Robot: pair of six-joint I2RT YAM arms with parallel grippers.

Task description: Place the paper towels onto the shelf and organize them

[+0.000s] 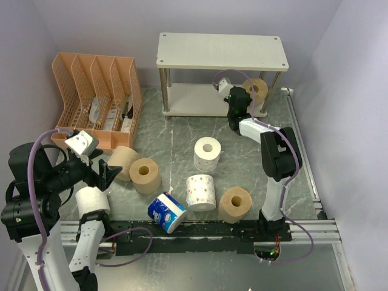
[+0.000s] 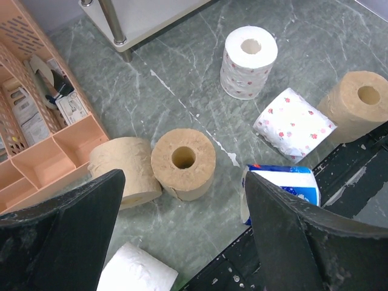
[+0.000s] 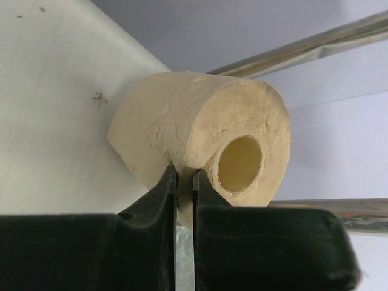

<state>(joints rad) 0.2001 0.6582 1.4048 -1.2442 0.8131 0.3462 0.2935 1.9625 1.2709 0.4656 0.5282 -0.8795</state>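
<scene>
1. Your tan roll (image 3: 200, 139) is plain brown paper with faint embossed lines and a pale hollow core.
2. It stands on end, tilted, on the lower board of the shelf (image 1: 221, 51), at the right end, in the upper right of the top view.
3. Its long axis runs upward at a tilt, and the core opening faces up.
4. Your right gripper (image 3: 183, 173) has its fingers pressed together, tips at the roll's near edge. You cannot tell whether any paper is pinched.
5. Your left gripper (image 2: 183, 179) is spread wide at the lower left of the top view, above two more brown rolls (image 2: 182, 162) lying side by side on the table (image 2: 182, 91).
</scene>
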